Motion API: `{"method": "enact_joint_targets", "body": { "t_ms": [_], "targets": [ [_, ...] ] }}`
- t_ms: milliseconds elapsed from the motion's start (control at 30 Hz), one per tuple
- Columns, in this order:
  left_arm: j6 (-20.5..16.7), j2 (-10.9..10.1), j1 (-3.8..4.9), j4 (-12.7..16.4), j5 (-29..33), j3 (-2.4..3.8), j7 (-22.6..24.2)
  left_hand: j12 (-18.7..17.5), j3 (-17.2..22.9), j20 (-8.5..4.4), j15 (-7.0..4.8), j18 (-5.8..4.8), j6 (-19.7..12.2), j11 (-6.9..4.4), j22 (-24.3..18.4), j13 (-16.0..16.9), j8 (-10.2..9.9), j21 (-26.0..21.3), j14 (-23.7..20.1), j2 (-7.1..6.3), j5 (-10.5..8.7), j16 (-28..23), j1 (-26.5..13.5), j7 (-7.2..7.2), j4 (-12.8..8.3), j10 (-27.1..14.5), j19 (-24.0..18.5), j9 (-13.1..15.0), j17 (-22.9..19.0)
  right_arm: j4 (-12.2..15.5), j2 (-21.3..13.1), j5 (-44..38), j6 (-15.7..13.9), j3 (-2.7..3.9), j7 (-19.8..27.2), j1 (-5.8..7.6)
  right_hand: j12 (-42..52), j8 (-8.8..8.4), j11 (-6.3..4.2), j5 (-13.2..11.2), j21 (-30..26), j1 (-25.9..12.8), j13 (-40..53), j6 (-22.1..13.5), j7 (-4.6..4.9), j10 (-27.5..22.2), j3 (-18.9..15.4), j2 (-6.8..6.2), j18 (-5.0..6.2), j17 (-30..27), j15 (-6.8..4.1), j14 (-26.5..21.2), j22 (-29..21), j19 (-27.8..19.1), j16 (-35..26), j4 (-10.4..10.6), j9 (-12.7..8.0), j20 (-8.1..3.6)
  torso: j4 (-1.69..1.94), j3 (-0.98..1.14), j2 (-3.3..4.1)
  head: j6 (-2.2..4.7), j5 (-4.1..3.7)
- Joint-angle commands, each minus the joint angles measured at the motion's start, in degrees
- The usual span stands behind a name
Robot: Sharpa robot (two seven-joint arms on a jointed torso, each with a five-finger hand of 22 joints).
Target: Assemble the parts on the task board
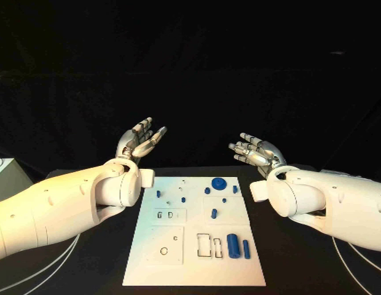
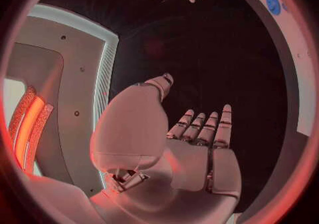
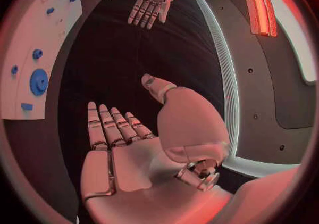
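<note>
Both hands empty, fingers spread: left hand (image 1: 141, 140) | right hand (image 1: 254, 150) | task board (image 1: 200, 270) between (blue parts (image 1: 233, 245) untouched)

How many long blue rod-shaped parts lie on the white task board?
2. A thick blue rod and a thin blue rod lie side by side at the near right of the white task board. Smaller blue parts farther back are too small to classify.

Task board (image 2: 300, 69) cut off at the left wrist view's rim, left hand (image 1: 141, 142) wrist hidden behind its own arm, small blue parts (image 1: 184, 199) toward the board's 12 o'clock end too small to tell apart
</note>
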Motion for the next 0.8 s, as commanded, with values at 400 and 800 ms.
{"method": "enact_joint_targets", "body": {
  "t_ms": [400,800],
  "targets": [
    [14.57,-3.77,0.68,3.31,-0.79,-0.21,-0.52,3.91,3.82,0.59,-1.58,3.53,14.88,4.31,2.42,1.89,4.75,5.25,27.99,0.76,0.36,8.29,3.07,8.43,-1.83,22.54,18.39,2.96,4.75,-3.16,-1.38,-32.44,5.82,-1.57,-5.86,2.76,3.97,8.04,-2.84,-0.10,7.85,9.51,1.80,29.11,7.21,34.97,3.98,-1.05,5.70,3.96,-4.39,32.32,2.55,28.32,7.10,-3.14,5.65,-0.57,0.25,-0.44,1.54,-2.25,0.29],
    [17.05,-10.21,0.74,11.81,-3.18,-0.21,-3.15,10.56,8.60,-4.53,-9.45,6.71,35.61,-1.83,6.93,3.85,12.53,17.08,51.68,-1.34,0.49,24.26,2.39,4.73,-6.50,50.12,37.21,6.79,15.27,-3.66,-1.40,-56.52,4.55,-1.53,-10.99,4.33,2.56,10.30,-6.66,-0.10,17.42,11.32,1.74,39.36,4.03,46.70,2.11,-3.76,5.19,6.61,-9.62,46.89,6.88,40.59,11.25,-3.02,6.40,-6.73,2.33,-1.25,4.23,-3.22,-0.95]
  ]
}}
